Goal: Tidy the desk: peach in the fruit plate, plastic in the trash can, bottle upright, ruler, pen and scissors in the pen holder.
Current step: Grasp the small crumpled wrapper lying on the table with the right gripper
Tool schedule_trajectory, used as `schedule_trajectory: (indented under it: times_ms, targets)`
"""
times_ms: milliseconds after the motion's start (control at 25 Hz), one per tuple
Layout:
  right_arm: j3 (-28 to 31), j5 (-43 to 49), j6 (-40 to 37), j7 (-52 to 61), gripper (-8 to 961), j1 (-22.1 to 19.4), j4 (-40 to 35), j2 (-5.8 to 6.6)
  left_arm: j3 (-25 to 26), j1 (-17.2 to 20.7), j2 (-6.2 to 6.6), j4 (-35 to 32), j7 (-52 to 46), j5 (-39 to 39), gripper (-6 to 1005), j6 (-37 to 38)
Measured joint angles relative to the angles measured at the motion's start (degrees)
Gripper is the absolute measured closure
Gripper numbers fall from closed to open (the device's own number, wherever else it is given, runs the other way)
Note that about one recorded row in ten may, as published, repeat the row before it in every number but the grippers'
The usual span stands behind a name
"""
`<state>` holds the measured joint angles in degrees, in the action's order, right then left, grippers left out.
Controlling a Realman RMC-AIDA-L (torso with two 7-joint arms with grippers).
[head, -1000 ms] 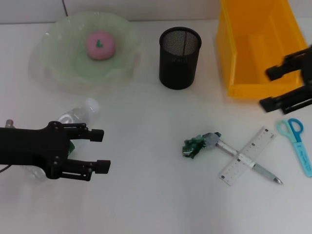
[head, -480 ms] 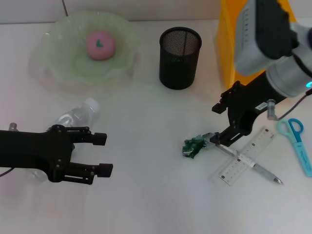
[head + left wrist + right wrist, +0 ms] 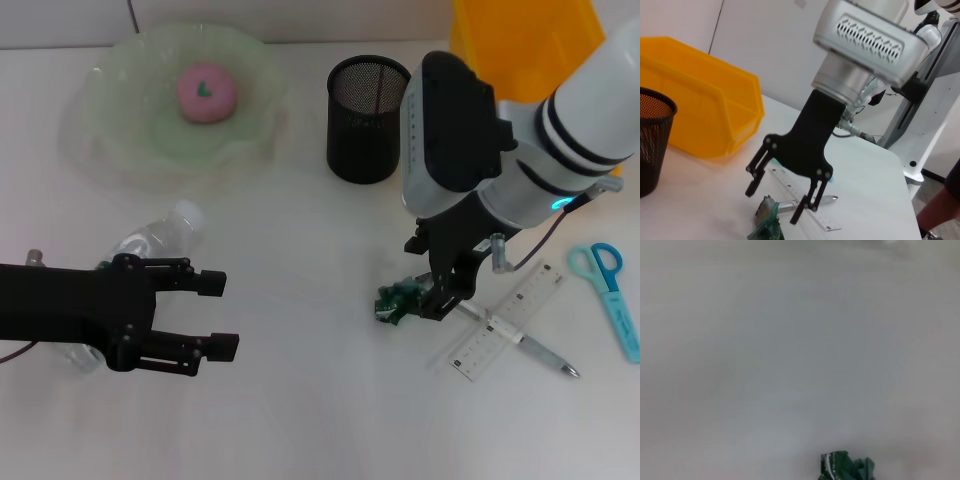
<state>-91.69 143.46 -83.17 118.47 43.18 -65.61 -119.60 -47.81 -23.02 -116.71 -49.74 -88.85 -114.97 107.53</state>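
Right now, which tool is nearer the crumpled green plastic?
Right. The right tool hangs open just above the crumpled green plastic; the left tool sits open far across the desk, beside the fallen bottle.

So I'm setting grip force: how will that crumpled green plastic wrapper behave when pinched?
The green plastic wrapper looks crumpled and thin, so it probably squashes and weighs little. Its loose folds may slip, or slide if nudged. The open right gripper hovers over it.

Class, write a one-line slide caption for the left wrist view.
Right hand, open, poised above crumpled green plastic beside the ruler.
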Motion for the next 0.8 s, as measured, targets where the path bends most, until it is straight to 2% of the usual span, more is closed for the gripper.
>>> schedule_trajectory:
  times_ms: [320, 520, 800]
  targets:
    - [-1.84, -1.24, 2.83, 1.17, 194, 2.21, 5.65, -0.15, 0.00, -0.50, -0.08, 0.51, 0.17, 0.00, 166, -0.36]
    - [-1.91, -2.39, 2.73, 1.06, 310, 3.42, 8.03, -0.01, 0.00, -0.64, -0.06, 0.53, 0.21, 0.01, 166, -0.69]
    - [-2.03, -2.50, 3.02, 0.97, 598, 3.30, 7.92, -0.07, 0.00, -0.84, -0.11, 0.53, 0.31, 0.01, 167, -0.76]
